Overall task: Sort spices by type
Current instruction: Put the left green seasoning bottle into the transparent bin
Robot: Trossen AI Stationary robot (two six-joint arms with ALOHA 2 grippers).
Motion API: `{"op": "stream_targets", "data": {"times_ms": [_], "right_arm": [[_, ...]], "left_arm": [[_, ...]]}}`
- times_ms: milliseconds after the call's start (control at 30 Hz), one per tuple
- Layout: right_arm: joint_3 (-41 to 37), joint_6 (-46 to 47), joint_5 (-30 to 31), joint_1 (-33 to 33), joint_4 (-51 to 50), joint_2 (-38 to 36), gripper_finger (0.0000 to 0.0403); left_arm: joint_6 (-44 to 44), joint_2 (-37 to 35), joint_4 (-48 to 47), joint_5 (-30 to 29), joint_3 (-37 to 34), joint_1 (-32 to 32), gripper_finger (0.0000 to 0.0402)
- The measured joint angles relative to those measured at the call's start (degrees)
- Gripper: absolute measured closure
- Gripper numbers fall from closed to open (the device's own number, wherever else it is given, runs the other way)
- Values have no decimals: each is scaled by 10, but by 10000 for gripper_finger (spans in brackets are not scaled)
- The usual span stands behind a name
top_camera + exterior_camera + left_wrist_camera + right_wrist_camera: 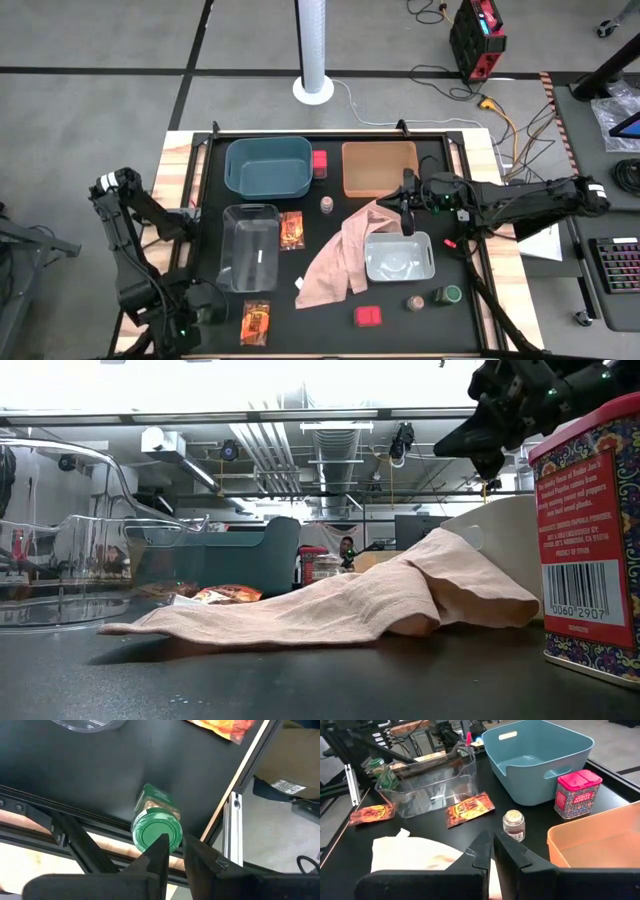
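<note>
The left tool (205,305) hangs low over the near left corner of the black table (330,300), its 2 fingers (159,851) pressed almost together and gripping nothing. Right in front of their tips a dark jar with a green lid (156,826) stands upright near the table's edge rail, lid toward the tool; whether the tips touch the lid is hard to tell. An orange-red packet (256,322) lies just beside that tool.

The right tool (407,222) hovers above the middle of the table, over the pink cloth (338,258) and the far rim of the grey bin (399,257), fingers (483,851) likewise drawn together and empty. Beyond it stand a brownish jar with a pinkish top (513,824) and a bright pink square box (576,794), the box set between the teal bin (268,166) and the orange bin (379,168). A 2nd packet (291,230) lies beside the clear bin (249,246).

Along the near edge sit another pink box (367,316), a 2nd brownish jar (414,302) and a 2nd green-lidded jar (447,296).
</note>
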Motion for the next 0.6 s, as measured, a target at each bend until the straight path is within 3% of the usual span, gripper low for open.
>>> {"op": "stream_targets", "data": {"times_ms": [400, 600], "right_arm": [[0, -19, -13, 2, 0, 0, 390], [0, -25, -13, 2, 0, 0, 390]], "left_arm": [[-8, 14, 6, 10, 0, 0, 362], [-7, 13, 7, 9, 0, 0, 330]]}}
